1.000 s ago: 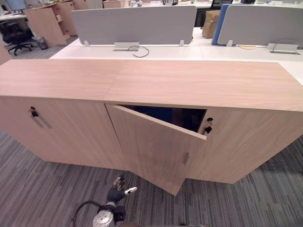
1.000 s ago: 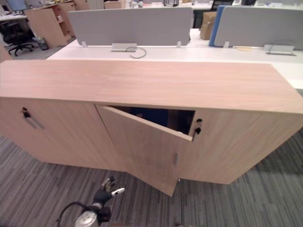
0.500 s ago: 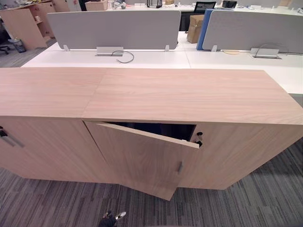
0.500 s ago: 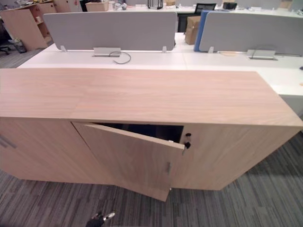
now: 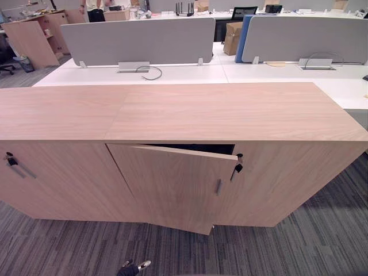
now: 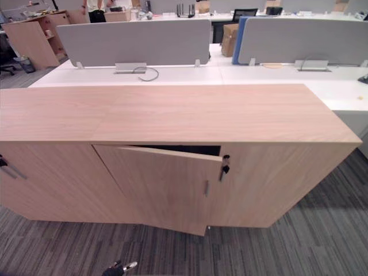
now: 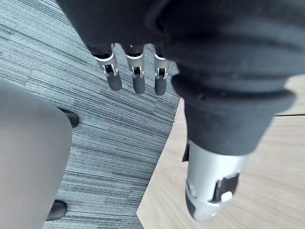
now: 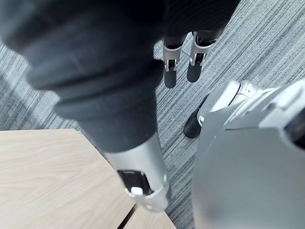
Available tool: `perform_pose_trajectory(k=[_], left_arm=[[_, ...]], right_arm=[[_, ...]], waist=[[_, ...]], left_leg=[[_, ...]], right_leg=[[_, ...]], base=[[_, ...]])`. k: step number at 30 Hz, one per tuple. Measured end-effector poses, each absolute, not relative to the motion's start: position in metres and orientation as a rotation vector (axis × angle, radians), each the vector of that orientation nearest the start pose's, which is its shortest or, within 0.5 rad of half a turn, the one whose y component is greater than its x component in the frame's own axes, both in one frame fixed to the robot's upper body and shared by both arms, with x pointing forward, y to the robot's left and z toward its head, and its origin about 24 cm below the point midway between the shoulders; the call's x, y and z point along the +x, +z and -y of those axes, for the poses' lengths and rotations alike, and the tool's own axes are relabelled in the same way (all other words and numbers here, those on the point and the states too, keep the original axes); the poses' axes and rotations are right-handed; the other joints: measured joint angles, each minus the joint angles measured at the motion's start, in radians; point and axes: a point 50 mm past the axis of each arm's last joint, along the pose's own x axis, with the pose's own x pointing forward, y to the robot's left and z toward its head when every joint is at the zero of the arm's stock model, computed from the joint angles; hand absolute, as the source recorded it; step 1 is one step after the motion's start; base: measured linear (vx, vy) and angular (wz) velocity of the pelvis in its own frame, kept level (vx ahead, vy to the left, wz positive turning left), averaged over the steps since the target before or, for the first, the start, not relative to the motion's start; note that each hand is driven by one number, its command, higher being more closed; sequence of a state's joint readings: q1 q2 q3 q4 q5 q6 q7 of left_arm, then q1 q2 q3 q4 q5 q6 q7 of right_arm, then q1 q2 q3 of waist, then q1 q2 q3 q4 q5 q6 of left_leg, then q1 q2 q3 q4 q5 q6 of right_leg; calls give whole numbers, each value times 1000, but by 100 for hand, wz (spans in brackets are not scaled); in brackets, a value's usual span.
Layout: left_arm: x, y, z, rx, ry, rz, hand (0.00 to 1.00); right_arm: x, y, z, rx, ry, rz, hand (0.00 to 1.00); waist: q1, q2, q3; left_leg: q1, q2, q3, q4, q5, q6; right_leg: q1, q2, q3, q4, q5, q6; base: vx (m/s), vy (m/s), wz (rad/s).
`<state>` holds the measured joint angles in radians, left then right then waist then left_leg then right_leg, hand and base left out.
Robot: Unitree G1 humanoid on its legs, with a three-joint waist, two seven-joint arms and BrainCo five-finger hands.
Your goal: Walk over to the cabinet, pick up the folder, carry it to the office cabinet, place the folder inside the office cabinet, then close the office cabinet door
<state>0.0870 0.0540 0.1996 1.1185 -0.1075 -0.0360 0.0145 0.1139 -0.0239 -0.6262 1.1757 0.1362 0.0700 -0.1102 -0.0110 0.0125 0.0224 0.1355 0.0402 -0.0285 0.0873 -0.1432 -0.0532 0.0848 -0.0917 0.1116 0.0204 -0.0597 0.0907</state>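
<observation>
The low wooden office cabinet (image 5: 190, 109) stands in front of me. Its middle door (image 5: 172, 184) hangs slightly ajar, with a narrow dark gap along its top edge. A small handle (image 5: 218, 187) and a key with a tag (image 5: 237, 168) sit at the door's free edge. I cannot make out the folder in the dark gap. My left hand (image 5: 133, 267) hangs low above the carpet, short of the door; its fingers (image 7: 138, 81) are straight and hold nothing. My right hand (image 8: 170, 76) also points down at the carpet, fingers straight and empty.
The cabinet's left door (image 5: 63, 178) is closed, with keys (image 5: 10, 161) in its lock. White desks with grey dividers (image 5: 138, 40) stand behind, a cardboard box (image 5: 233, 37) among them. A person (image 5: 95, 8) stands far back. Striped grey carpet (image 5: 299, 241) lies before the cabinet.
The middle door has swung from partly open to nearly shut, hiding the blue thing inside. The camera has shifted, and my left hand now sits lower in the eye views.
</observation>
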Motion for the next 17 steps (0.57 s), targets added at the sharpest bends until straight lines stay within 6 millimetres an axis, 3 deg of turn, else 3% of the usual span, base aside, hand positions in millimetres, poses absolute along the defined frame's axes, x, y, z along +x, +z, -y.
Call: perform_pose_trajectory(k=[9, 17], left_arm=[[94, -165, -190, 53, 133, -1128, 0], [100, -163, -188, 119, 94, -1117, 0]], right_arm=[[29, -174, 215, 382, -744, -1296, 0], [39, -174, 212, 374, -712, -1286, 0]], waist=[[-1, -13, 8], [-1, -25, 17]], left_leg=[[-17, 1, -22, 3, 3, -5], [-12, 0, -18, 9, -16, 3]], right_leg=[[-6, 2, -15, 0, 1, -1], [3, 2, -14, -4, 1, -2]], base=[[-22, -12, 7], [39, 10, -2]])
